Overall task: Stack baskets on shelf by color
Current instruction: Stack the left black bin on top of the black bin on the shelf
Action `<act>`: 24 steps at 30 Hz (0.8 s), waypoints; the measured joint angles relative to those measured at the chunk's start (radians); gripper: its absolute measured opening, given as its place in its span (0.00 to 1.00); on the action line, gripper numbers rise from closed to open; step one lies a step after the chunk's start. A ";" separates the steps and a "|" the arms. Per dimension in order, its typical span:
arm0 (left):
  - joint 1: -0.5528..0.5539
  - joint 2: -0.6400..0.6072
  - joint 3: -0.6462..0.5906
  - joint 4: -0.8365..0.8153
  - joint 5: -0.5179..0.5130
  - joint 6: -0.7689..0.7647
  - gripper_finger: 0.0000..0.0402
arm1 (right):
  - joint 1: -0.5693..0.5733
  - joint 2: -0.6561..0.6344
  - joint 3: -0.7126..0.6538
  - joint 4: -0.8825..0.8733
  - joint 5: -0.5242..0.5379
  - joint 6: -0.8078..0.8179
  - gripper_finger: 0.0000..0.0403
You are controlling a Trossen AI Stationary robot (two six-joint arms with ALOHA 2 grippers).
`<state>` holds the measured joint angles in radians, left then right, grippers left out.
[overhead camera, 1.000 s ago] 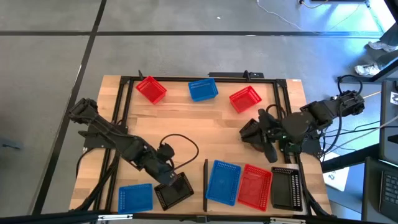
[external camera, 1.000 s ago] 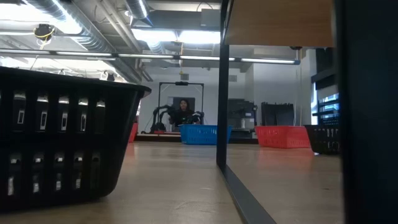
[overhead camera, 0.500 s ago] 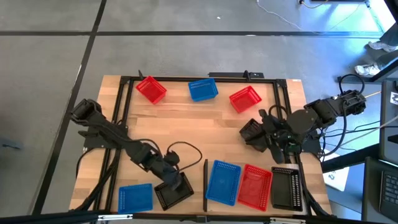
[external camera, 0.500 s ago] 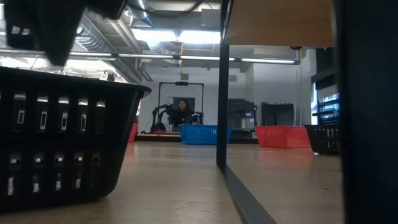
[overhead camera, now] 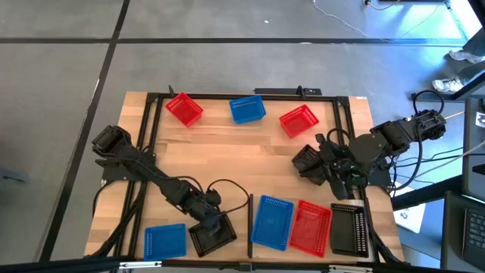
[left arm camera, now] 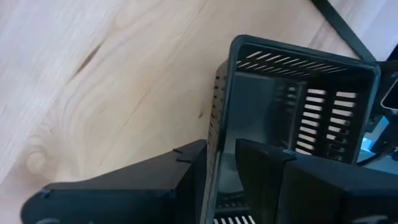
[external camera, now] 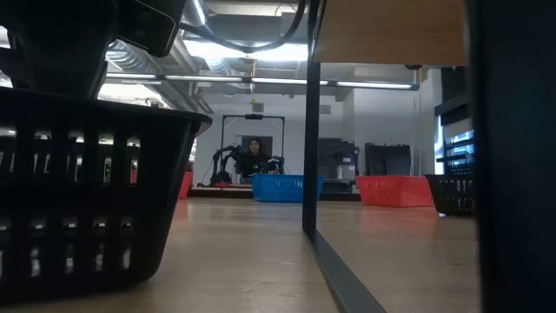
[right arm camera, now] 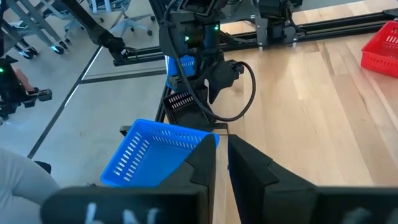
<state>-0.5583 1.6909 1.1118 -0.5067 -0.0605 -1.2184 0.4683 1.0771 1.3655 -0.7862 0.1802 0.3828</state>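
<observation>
Bright ceiling lights overhead — near objects blurred.

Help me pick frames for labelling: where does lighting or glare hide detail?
Low view: ceiling lights backlight the near black basket into silhouette. High view: even light, glare only on floor past the right end effector. Left wrist view: basket interior dim where the left end effector grips its wall.
</observation>
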 joint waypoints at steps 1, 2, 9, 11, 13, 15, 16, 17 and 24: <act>0.000 0.000 0.000 -0.002 0.000 0.000 0.19 | 0.000 0.000 0.000 -0.002 0.000 0.000 0.10; 0.000 0.000 0.000 -0.002 0.000 0.000 0.19 | 0.000 0.000 0.000 -0.002 0.000 0.000 0.10; -0.001 0.021 0.000 -0.004 -0.004 0.028 0.19 | 0.000 0.000 0.000 -0.003 0.000 0.000 0.10; -0.001 0.033 0.001 0.007 -0.001 0.027 0.19 | 0.000 0.000 0.000 -0.004 0.000 0.001 0.10; -0.001 0.054 0.001 0.008 0.004 0.027 0.19 | 0.000 0.000 -0.001 -0.005 0.000 0.001 0.10; -0.001 0.072 0.000 0.019 0.007 0.020 0.19 | 0.000 0.000 -0.001 -0.005 0.000 0.001 0.10; -0.001 0.075 0.000 0.035 0.016 0.017 0.19 | 0.000 0.000 -0.001 -0.005 0.000 0.001 0.10; -0.001 0.078 0.000 0.050 0.025 0.017 0.19 | 0.000 0.000 -0.001 -0.005 0.000 0.001 0.10; 0.005 0.088 0.000 0.095 0.027 0.068 0.18 | 0.000 0.000 -0.001 -0.005 0.001 0.004 0.10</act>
<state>-0.5535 1.7786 1.1122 -0.4119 -0.0334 -1.1503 0.4683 1.0775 1.3647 -0.7910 0.1814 0.3866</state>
